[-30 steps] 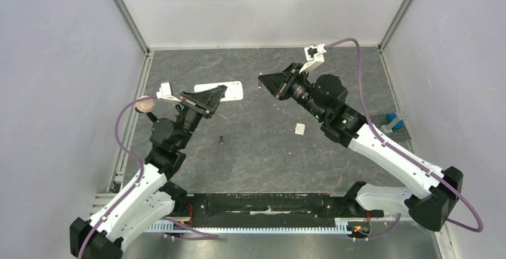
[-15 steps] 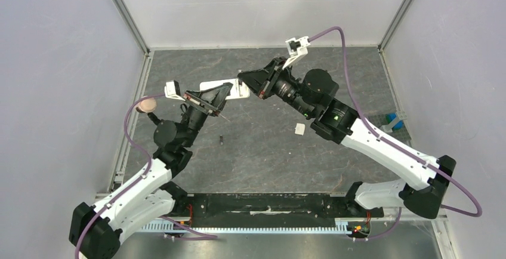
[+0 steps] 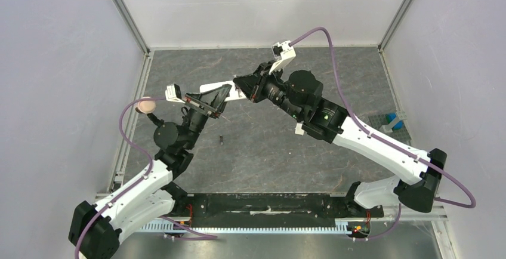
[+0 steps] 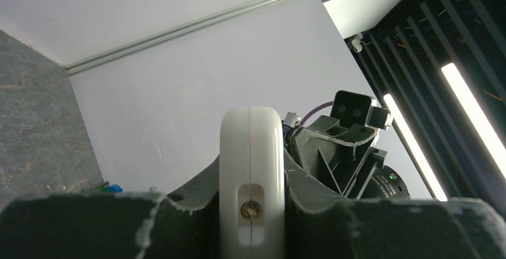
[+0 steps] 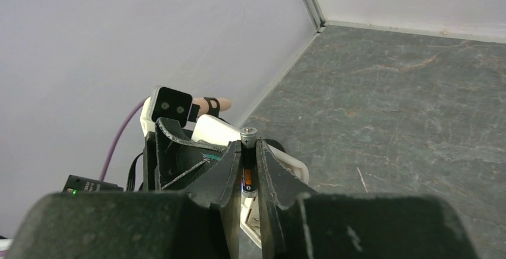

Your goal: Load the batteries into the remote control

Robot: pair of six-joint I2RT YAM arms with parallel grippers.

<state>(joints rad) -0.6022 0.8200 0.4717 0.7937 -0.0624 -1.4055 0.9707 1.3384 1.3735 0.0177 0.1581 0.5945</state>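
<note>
Carefully now: your left gripper [image 3: 219, 96] is pressed onto the remote control [image 3: 210, 85], holding it off the table [image 3: 268, 157] at about 10 o'clock from the table's centre. In the left wrist view it sits edge-on between the fingers. Your right gripper [image 3: 241, 86] pinches one battery [image 5: 249, 151], whose tip pokes out past the fingertips, just beside the remote's 3 o'clock end.

For this step, hold the left arm firm and bring the battery in slowly, lined up with the remote's long axis. The open compartment isn't clearly visible, so check the battery's orientation in the right wrist view before pushing. Loosen the pinch only once the battery is seated, or it will probably drop.

By count there are two batteries, with the second battery [image 3: 221, 140] lying loose on the table at about 8 o'clock. There is one remote, and one white cover piece [image 3: 299, 129] at about 3 o'clock, partly under the right arm.
</note>
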